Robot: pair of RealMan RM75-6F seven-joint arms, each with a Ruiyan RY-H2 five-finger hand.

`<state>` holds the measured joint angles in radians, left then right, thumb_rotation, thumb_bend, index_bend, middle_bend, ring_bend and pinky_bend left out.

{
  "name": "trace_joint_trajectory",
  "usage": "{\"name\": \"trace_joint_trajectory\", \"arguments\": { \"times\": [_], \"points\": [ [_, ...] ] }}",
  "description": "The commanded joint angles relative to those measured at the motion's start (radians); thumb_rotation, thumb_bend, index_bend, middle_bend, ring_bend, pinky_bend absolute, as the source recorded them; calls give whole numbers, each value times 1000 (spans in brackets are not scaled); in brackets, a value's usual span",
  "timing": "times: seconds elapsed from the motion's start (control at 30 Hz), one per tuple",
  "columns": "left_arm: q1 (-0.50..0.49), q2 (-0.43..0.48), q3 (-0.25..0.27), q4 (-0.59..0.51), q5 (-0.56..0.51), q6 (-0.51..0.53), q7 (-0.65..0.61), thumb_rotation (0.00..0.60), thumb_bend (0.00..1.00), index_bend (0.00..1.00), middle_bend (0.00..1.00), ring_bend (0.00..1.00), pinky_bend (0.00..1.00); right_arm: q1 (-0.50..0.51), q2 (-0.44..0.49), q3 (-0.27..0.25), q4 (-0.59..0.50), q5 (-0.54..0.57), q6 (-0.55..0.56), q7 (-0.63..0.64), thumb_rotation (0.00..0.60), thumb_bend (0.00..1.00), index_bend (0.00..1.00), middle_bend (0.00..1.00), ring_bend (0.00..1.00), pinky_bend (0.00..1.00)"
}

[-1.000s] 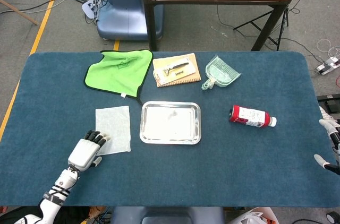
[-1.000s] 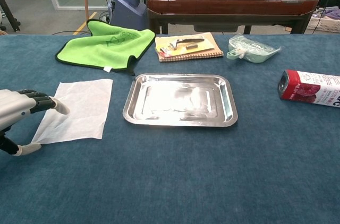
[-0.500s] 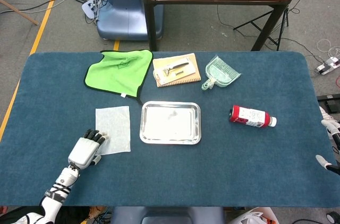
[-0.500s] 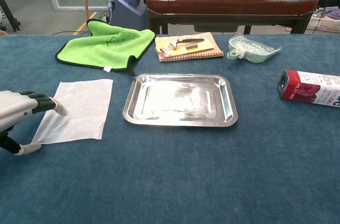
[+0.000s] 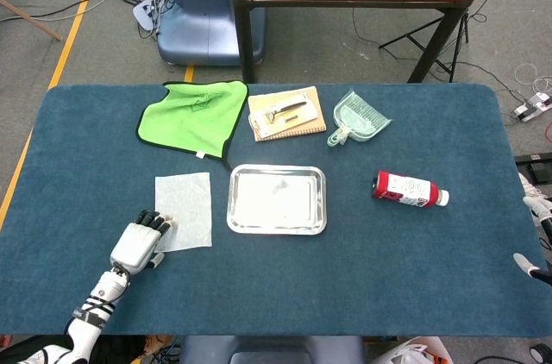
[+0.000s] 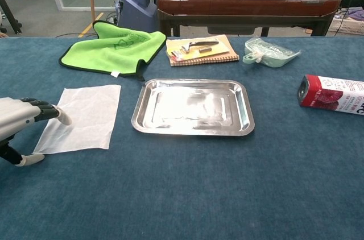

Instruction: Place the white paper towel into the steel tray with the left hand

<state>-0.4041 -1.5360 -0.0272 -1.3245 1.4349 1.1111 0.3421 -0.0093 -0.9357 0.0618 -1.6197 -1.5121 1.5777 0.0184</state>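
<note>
left hand point(image 5: 138, 243) at near-left corner of white paper towel point(image 5: 185, 210), fingers loosely spread, holding nothing. Towel flat beside steel tray point(image 5: 234, 224). Tip: pinch corner, lift clear, carry over rim.

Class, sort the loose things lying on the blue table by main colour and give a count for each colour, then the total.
White: 1, paper towel
Silver: 1, tray
Green: 2, cloth, dustpan
Tan: 1, notebook
Red: 1, bottle
Total: 6
</note>
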Motion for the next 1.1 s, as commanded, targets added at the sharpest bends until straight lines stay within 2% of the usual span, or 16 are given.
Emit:
{"name": "trace_joint_trajectory", "arguments": {
  "times": [0.03,0.47,0.8,1.1],
  "points": [
    [-2,-6,-4,10,-4,3,-6,600,238,257,191,141,112,-2,0,0,0,1,1,-1,600,112,194,209,112,200],
    [-14,-51,-33,96,-11,29,-114,600,238,374,192,156,112,-7,1,1,0,3,3,0,600,112,194,209,112,201],
    [-50,-113,-55,198,38,71,-241,600,240,448,251,203,112,-12,4,2,-4,8,5,0,600,112,194,209,112,201],
    [-101,-154,-83,257,73,101,-300,600,331,513,303,251,112,-13,6,5,-6,11,5,-1,600,112,194,209,112,200]
  ]
}}
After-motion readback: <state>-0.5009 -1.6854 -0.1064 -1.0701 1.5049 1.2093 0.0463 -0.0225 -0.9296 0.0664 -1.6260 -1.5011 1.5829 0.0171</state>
